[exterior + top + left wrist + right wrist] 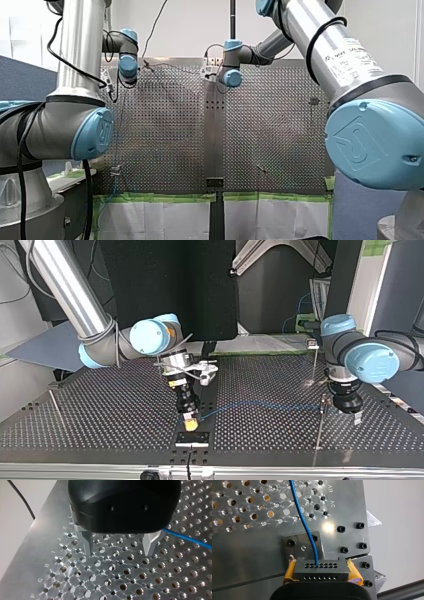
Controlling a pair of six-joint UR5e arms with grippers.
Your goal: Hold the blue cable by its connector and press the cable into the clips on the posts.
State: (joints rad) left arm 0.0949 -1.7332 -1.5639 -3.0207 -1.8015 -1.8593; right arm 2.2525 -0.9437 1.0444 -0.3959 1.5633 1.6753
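Front: both wrists are far out over the perforated table (165,125); the cable is too thin to trace here.

Top: R gripper (190,424), yellow pads, sits low at the table's near edge. The blue cable (260,405) runs from it roughly level toward the view's right, ending at a thin post (320,425) just beside L gripper (352,412). Can't tell if it's seated in that post's clip.

L wrist: fingers (150,542) wide apart, nothing btw them. Cable passes just outside the pale finger, not in the gap.

R wrist: pads (290,570) clamp the black connector (322,567); cable exits its face and runs straight ahead, away from the gripper.

So the L arm is nearer the post. The press prob. falls there, w/ R keeping the line taut.
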